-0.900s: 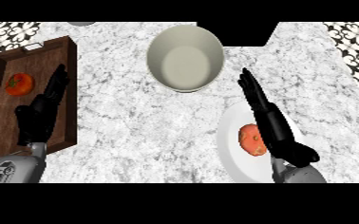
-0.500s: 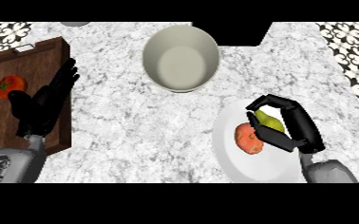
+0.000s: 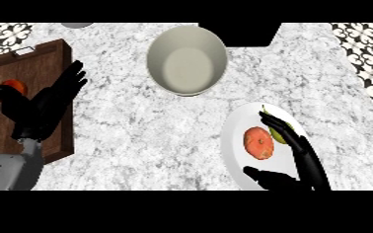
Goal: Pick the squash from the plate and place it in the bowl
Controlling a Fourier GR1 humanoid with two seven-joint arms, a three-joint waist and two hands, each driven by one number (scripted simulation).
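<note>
A yellow-green squash [image 3: 279, 130] lies on the white plate [image 3: 235, 133] at the lower right, beside an orange round fruit [image 3: 258, 143]. My right hand [image 3: 304, 164] comes in from the lower edge. Its fingers lie stretched over the squash and cover most of it, while the thumb spreads out low over the plate's near part. The hand is open. The pale grey bowl [image 3: 209, 47] stands at the back centre with nothing in it. My left hand [image 3: 42, 106] rests open at the left, fingers up.
A brown wooden cutting board [image 3: 44, 64] lies along the left edge under my left hand, with an orange-red fruit [image 3: 15, 85] on it. Marble counter spreads between board, bowl and plate. A patterned tile strip shows at the far right.
The right hand, already over the plate, curled above the squash, and now lies lower with straighter fingers on it. The left hand shifted slightly over the board.
</note>
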